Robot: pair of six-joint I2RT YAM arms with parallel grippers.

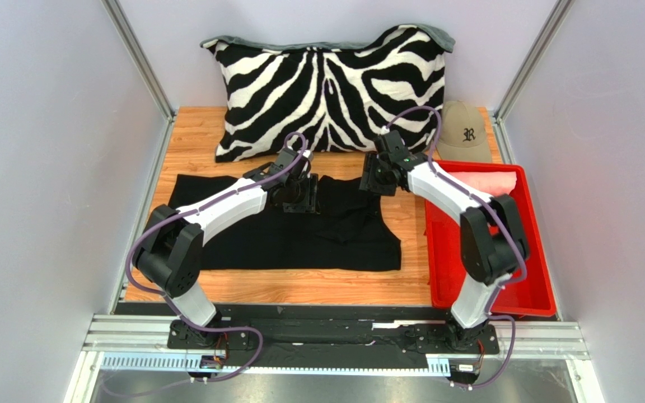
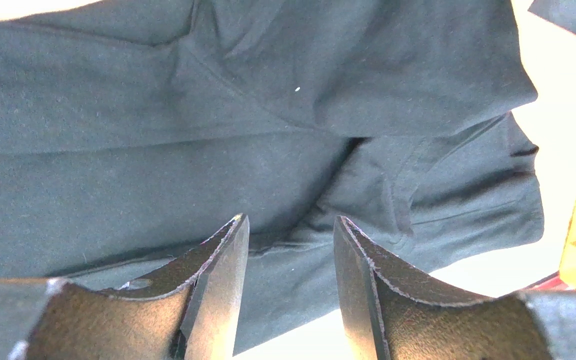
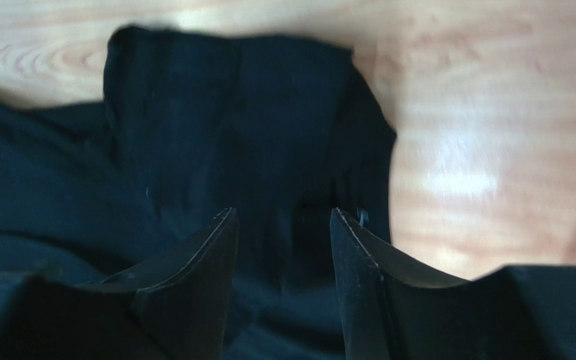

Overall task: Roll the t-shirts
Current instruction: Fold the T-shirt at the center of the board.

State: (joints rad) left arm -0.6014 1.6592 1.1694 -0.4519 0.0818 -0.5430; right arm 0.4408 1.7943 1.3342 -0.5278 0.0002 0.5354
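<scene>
The black t-shirt [image 1: 334, 239] lies spread flat on the wooden table [image 1: 200, 138]. Its far edge is rumpled where both arms reach. My left gripper [image 1: 301, 200] hovers over the shirt's upper middle. In the left wrist view it [image 2: 291, 229] is open above folded black cloth [image 2: 193, 112], with nothing between its fingers. My right gripper [image 1: 376, 180] is over the shirt's far right part. In the right wrist view it [image 3: 282, 217] stands open above a black sleeve [image 3: 231, 112] next to bare wood [image 3: 479, 112]. The salmon pink t-shirt [image 1: 494, 180] lies in the red bin [image 1: 532, 256].
A zebra-striped pillow [image 1: 334, 84] leans against the back wall, just beyond both grippers. A tan baseball cap [image 1: 466, 134] sits at the back right. The red bin fills the table's right side, and the right arm reaches over it.
</scene>
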